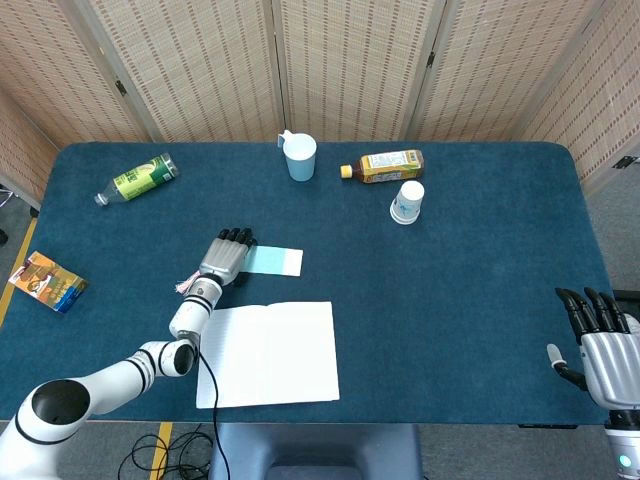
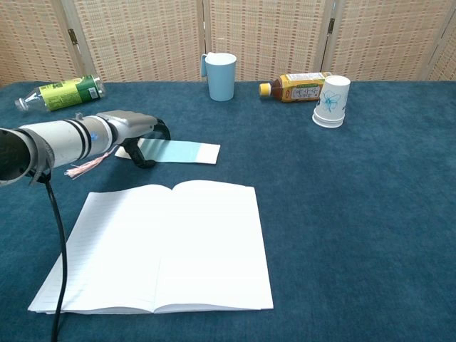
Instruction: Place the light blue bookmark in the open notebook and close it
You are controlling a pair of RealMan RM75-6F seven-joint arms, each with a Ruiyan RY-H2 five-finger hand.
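Left of centre, our left robot hand [image 1: 224,258] pinches the bookmark [image 1: 272,261] on the table [image 1: 450,260] above the notebook [image 1: 268,352]; our right robot hand [image 1: 600,345] idles open, lower right.

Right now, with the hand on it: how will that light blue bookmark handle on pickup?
The bookmark is likely thin, light and floppy: it lies flat on the table. Flush edges look hard to get under. The left hand covers its tassel end.

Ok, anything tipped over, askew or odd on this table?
Two bottles lie on their sides: the green bottle far left, the amber bottle by the upside-down paper cup. A snack packet sits at the left edge.
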